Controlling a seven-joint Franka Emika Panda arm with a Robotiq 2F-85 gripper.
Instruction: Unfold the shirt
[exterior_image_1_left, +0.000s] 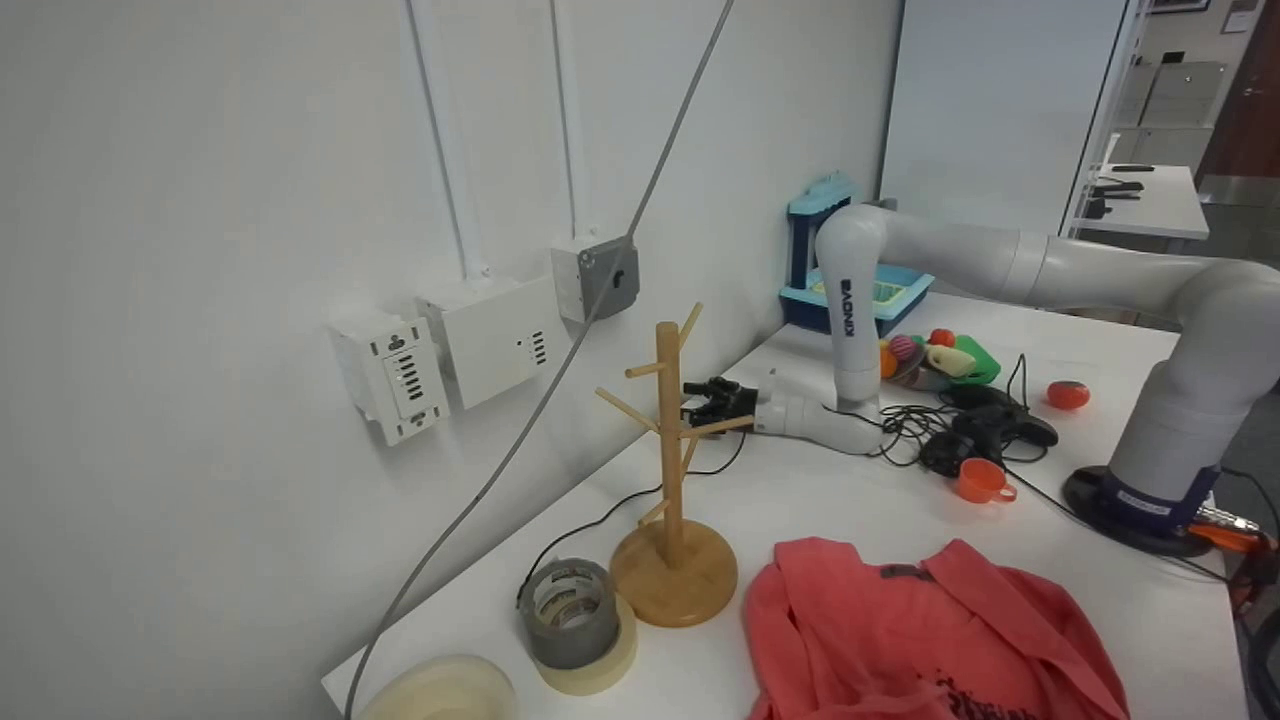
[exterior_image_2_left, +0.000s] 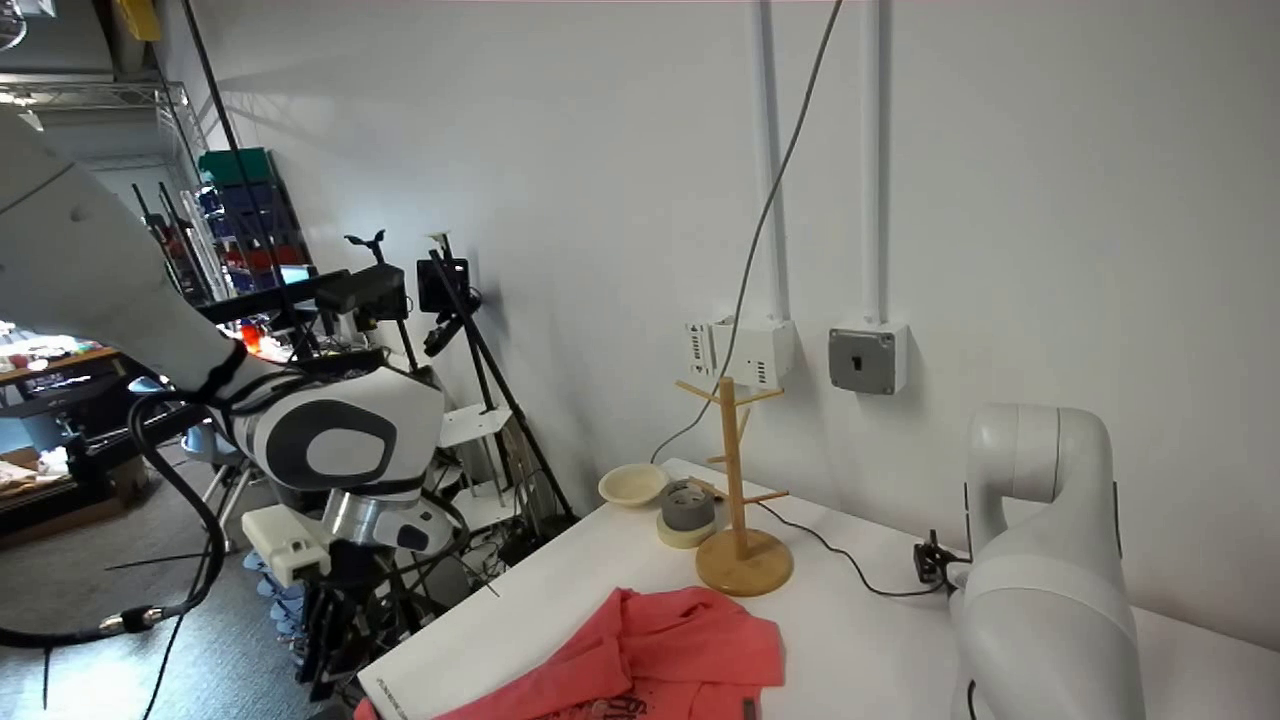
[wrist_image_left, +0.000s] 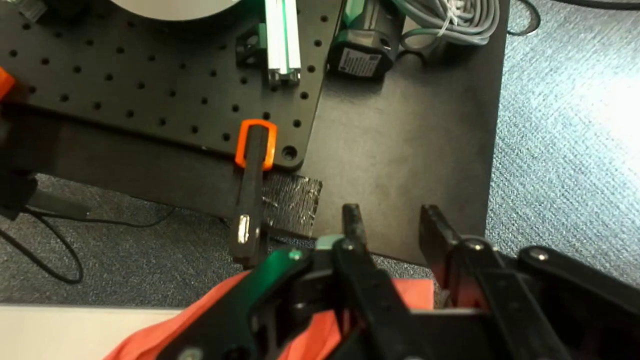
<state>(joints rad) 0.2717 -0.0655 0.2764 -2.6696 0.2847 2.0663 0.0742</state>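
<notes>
The shirt (exterior_image_1_left: 870, 640) runs out of both exterior views, its dark print (exterior_image_1_left: 985, 706) cropped. In the wrist view the tool (wrist_image_left: 391, 216), fingers parted, hides part of the shirt.

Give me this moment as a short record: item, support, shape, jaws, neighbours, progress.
Item: salmon-red shirt
Support: white table
Shape: rumpled, part folded over its front, printed mark partly visible
Jaws: apart in the wrist view, holding nothing visible
Beside shirt: wooden mug-tree stand, upright
Stacked: grey tape roll on cream tape roll
Progress: shirt not yet fully unfolded
</notes>
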